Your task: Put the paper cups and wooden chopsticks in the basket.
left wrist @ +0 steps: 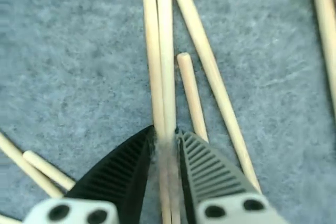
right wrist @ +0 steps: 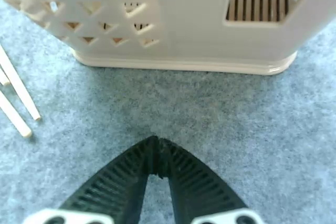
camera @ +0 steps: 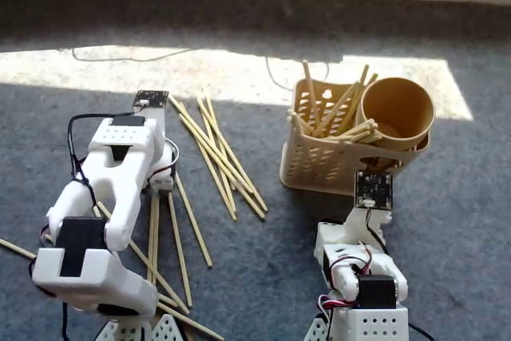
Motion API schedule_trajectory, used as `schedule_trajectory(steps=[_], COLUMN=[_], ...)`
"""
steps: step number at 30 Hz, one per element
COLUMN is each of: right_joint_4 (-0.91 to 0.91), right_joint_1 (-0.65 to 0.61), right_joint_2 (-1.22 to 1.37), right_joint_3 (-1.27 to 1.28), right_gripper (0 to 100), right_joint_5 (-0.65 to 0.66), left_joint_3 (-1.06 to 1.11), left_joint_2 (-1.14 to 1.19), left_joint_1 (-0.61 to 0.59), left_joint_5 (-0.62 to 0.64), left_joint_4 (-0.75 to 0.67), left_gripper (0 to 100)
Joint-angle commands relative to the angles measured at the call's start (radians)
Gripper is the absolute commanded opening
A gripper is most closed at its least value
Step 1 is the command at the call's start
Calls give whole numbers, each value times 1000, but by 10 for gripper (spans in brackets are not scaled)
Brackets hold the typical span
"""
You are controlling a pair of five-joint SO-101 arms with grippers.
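Carpet (left wrist: 68, 61), chopsticks (left wrist: 164, 51) between left jaws

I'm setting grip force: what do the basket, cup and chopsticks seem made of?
Basket: likely moulded plastic, smooth beige, judging by its crisp lattice cut-outs. Cup: probably paper, matte tan, with a thin wall. Chopsticks: seemingly bare wood, pale and matte, with rounded ends.

Beige basket (camera: 319, 161), lattice cutouts; tan paper cup (camera: 397, 109); pale wood chopsticks (camera: 215, 155); speckled grey surface (camera: 447, 213); white arms (camera: 120, 167); black ribbed right tool (right wrist: 157, 157).
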Motion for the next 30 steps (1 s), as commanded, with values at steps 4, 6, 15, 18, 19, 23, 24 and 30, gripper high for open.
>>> schedule_trajectory(steps=[4,6,15,18,19,23,24,30], right_joint_4=[7,7,7,7,7,7,7,7], right_joint_1=[-7,-7,-7,-7,-7,-7,-7,-7], right_joint_2=[-2,-2,-2,-2,-2,-2,-2,-2], right_joint_3=[104,104,104,104,104,104,104,104], right_gripper=[8,8,8,8,8,8,8,8], right_joint_5=[9,9,9,9,9,9,9,9], left_joint_3=[-24,-21,-28,-27,-27,-27,-27,-47], left_joint_2=[-225,-275,-536,-651,-684,-785,-800,-869], left_joint_1=[10,10,10,13,22,81,101,202], left_joint_5=[11,11,11,11,11,11,11,12], left_joint_4=[0,0,61,64,64,64,60,51], left_gripper=[5,5,5,5,5,5,6,6])
